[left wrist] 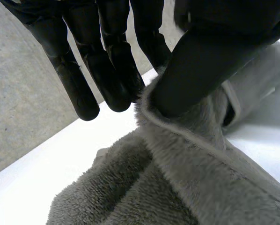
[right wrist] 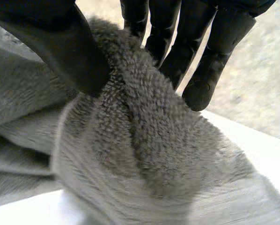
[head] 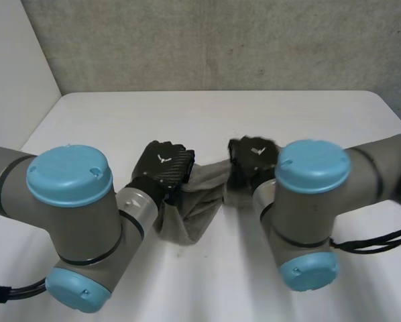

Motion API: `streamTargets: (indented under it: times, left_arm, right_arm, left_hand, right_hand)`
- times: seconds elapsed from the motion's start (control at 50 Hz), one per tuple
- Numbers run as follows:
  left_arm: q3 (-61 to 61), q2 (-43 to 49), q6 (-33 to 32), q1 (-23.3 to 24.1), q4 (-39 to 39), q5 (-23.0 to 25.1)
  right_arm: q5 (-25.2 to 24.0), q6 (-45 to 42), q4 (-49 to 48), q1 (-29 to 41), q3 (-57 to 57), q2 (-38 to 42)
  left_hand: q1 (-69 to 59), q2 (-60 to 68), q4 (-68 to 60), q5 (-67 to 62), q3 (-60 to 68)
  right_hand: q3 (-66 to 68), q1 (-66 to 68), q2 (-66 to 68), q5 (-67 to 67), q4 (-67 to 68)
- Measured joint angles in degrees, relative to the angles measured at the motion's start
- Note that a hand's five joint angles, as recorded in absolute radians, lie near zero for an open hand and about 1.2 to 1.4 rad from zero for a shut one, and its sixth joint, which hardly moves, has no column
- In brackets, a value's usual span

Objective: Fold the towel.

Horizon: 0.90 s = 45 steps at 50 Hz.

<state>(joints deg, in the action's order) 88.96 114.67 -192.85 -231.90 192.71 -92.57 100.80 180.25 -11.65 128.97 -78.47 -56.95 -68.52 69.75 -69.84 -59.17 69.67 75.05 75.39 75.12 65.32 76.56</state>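
Note:
A grey fleecy towel [head: 197, 201] hangs bunched between my two hands above the white table [head: 214, 114]. My left hand [head: 161, 168] holds its left end: in the left wrist view the thumb [left wrist: 201, 70] presses the towel's hem [left wrist: 187, 136] against the fingers [left wrist: 107, 70]. My right hand [head: 253, 159] holds the right end. In the right wrist view its thumb [right wrist: 60, 47] and fingers [right wrist: 196, 51] pinch a thick fold of towel [right wrist: 144, 122]. The towel sags into a point below the hands.
A grey wall [head: 220, 40] rises behind the table's far edge. My two arms [head: 73, 215] [head: 321, 201] fill the near part of the table. Bare tabletop lies beyond the hands.

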Motion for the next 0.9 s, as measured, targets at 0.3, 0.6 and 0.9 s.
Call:
streamTargets:
  times: [0.3, 0.6, 0.9]
  left_arm:
    - [-1.4, 5.8, 12.3, 1.4, 4.9, 0.1]
    - [-1.9, 7.9, 20.2, 3.0, 4.8, 0.0]
    - [-8.4, 13.8, 24.6, 4.6, 4.5, -0.8]
  right_arm:
    - [-11.1, -6.6, 0.3, -11.5, -12.3, -10.5]
    - [-11.3, -6.4, 0.0, -12.1, -15.1, -10.6]
    - [-12.9, -8.4, 0.6, -12.0, -17.8, -13.9]
  left_hand:
    - [31.0, -32.4, 32.3, 31.8, -32.2]
    - [32.9, -34.3, 34.4, 33.9, -34.3]
    - [23.1, -24.3, 24.4, 24.2, -24.2]
  right_hand:
    - [0.5, 0.0, 0.7, 0.0, 0.0]
    - [0.5, 0.0, 0.7, 0.0, 0.0]
    - [0.5, 0.0, 0.7, 0.0, 0.0]
